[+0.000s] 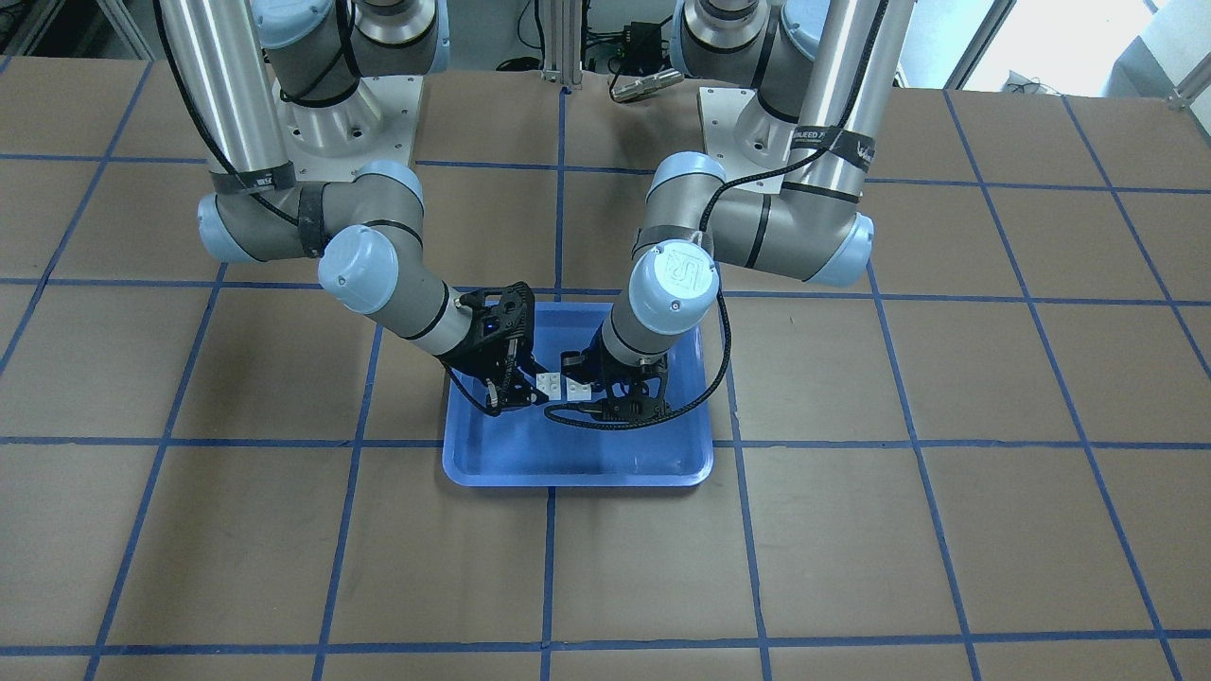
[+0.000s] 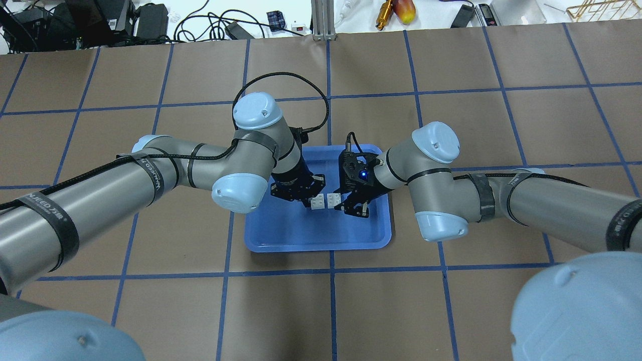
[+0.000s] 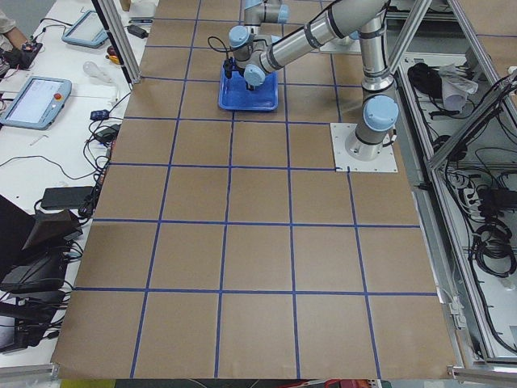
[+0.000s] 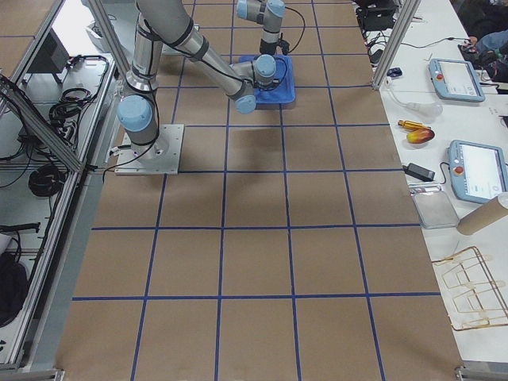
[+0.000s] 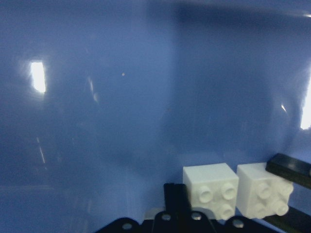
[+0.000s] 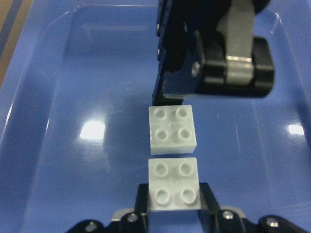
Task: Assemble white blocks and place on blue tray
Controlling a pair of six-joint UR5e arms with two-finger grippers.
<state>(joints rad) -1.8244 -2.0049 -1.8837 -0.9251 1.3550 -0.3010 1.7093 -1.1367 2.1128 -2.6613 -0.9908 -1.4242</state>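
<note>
Two white blocks are side by side in the blue tray (image 2: 316,245), a narrow gap between them, studs facing the same way. My left gripper (image 2: 314,199) is shut beside one white block (image 2: 318,202), which also shows in the front view (image 1: 579,389) and the left wrist view (image 5: 211,188). My right gripper (image 2: 340,200) is shut on the other white block (image 2: 333,200), seen in the front view (image 1: 548,383) and the right wrist view (image 6: 173,190). In the right wrist view the other block (image 6: 172,130) lies just beyond mine. I cannot tell whether my right gripper's block touches the tray floor.
The tray (image 1: 577,478) lies mid-table on brown paper with a blue tape grid. Both forearms lean in over the tray from either side. Cables, tools and tablets lie beyond the table's edges (image 2: 391,10).
</note>
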